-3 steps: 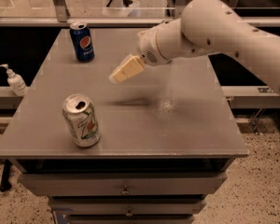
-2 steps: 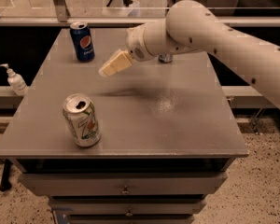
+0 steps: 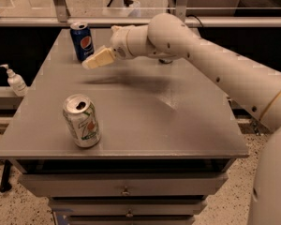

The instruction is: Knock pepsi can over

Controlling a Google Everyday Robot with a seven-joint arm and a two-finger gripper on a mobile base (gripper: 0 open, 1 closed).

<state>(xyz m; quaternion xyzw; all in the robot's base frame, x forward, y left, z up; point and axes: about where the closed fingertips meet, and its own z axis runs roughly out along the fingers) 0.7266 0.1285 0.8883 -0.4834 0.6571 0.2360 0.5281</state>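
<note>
The pepsi can (image 3: 82, 41), dark blue with a round red-white-blue logo and a silver top, stands upright at the far left corner of the grey table (image 3: 140, 121). My gripper (image 3: 90, 62) reaches in from the right on a white arm. Its cream-coloured fingers (image 3: 99, 58) point left and hover above the table, just right of and slightly in front of the can, very close to it. I see nothing held in the gripper.
A white-green can (image 3: 82, 121) with a red dot stands upright near the front left of the table. A soap pump bottle (image 3: 15, 80) sits on a ledge to the left. A glass rail runs behind the table; drawers are below its front edge.
The gripper has swept left and toward the far side, from the table's middle to just beside the pepsi can. Both cans stand as before.
</note>
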